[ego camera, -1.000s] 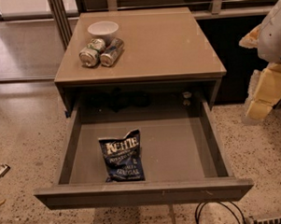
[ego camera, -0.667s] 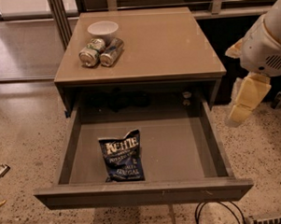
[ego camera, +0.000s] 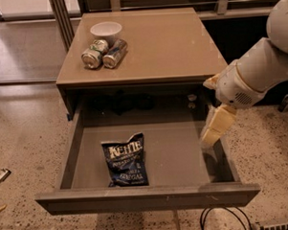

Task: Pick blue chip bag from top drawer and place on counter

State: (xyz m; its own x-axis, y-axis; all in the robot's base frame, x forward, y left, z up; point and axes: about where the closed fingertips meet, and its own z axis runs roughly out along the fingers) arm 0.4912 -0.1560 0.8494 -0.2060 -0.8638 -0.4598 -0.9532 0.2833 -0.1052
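The blue chip bag point(ego camera: 126, 160) lies flat on the bottom of the open top drawer point(ego camera: 179, 156), left of the drawer's middle, white "Kettle" lettering facing up. The counter point(ego camera: 165, 44) is the tan top of the cabinet, right above the drawer. My gripper point(ego camera: 212, 128) hangs from the white arm point(ego camera: 257, 71) over the drawer's right side wall, pointing down. It is well to the right of the bag, apart from it, and holds nothing that I can see.
Two silver-green cans point(ego camera: 104, 53) lie on their sides at the counter's back left, with a white bowl point(ego camera: 106, 29) just behind them. The drawer's front panel point(ego camera: 147, 199) juts toward the camera. A black cable point(ego camera: 225, 219) lies on the speckled floor at the lower right.
The arm has swung in from the right edge of the view toward the left and down. The gripper now hangs over the drawer's right side. The bag has not moved.
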